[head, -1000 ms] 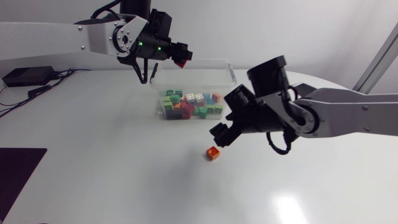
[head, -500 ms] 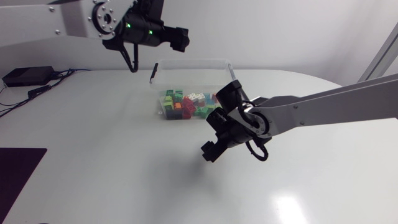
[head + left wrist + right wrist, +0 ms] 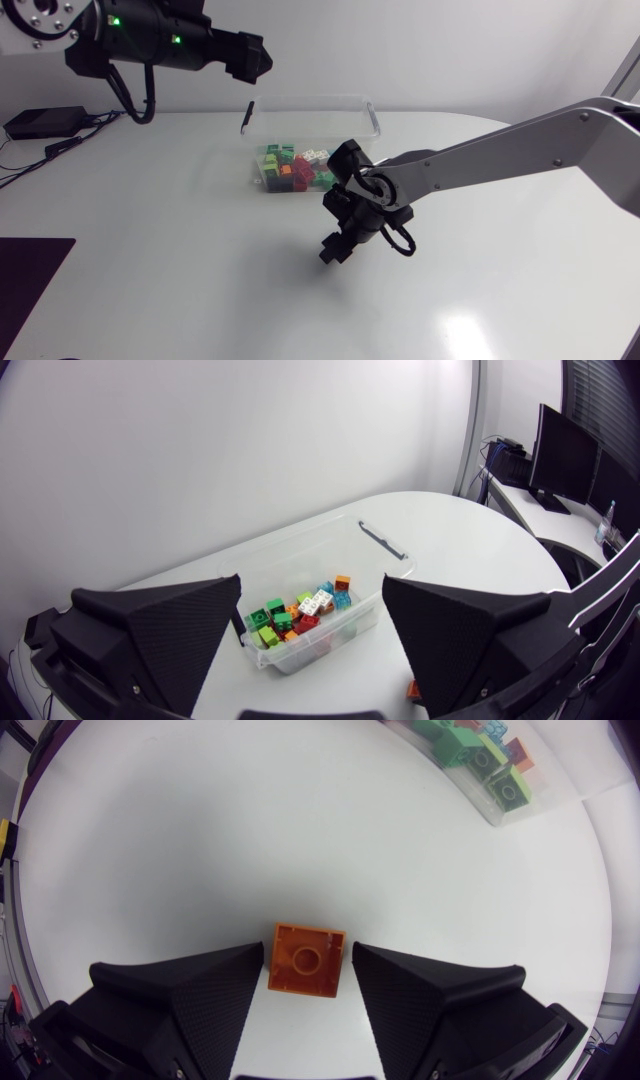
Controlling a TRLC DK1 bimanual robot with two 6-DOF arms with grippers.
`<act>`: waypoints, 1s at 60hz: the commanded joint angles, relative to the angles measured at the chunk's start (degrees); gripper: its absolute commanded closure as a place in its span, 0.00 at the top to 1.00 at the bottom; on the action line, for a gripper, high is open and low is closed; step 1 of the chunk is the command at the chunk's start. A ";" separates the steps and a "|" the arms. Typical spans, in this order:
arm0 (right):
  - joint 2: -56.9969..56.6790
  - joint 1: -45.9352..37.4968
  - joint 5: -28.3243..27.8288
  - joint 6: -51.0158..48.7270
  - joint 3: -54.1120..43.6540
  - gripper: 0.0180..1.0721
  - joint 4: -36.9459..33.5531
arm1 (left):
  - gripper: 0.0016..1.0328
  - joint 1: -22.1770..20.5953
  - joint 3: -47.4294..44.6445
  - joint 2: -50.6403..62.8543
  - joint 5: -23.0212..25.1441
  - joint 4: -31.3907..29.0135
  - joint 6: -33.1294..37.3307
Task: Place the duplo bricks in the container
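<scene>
Tabletop [image 3: 150,250] is bearing a brick [image 3: 306,958] sitting squarely between the parted fingers [image 3: 200,995] of the right gripper [image 3: 334,249]; left gripper [image 3: 312,598] is hovering spread, farther off.

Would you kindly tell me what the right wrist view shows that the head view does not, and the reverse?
Only the right wrist view shows the orange brick, which lies on the white table between the open fingers of the right claw. In the head view that claw hides it. Only the head view shows the left claw, held high to one side of the clear container, and most of the container's outline. Both views show the container, the mixed bricks in it and the table.
</scene>
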 commanded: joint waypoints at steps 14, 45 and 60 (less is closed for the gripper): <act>1.52 -0.71 -0.29 1.00 5.92 0.32 -8.57 | 0.95 -0.19 -7.60 -10.07 0.26 -3.81 2.57; -14.83 -4.22 0.15 2.32 20.42 0.32 -16.13 | 0.95 2.09 -25.97 -27.83 0.00 -4.51 5.12; -15.44 -4.57 1.38 3.55 22.70 0.32 -7.52 | 0.95 5.96 -34.06 -34.15 0.09 0.32 5.21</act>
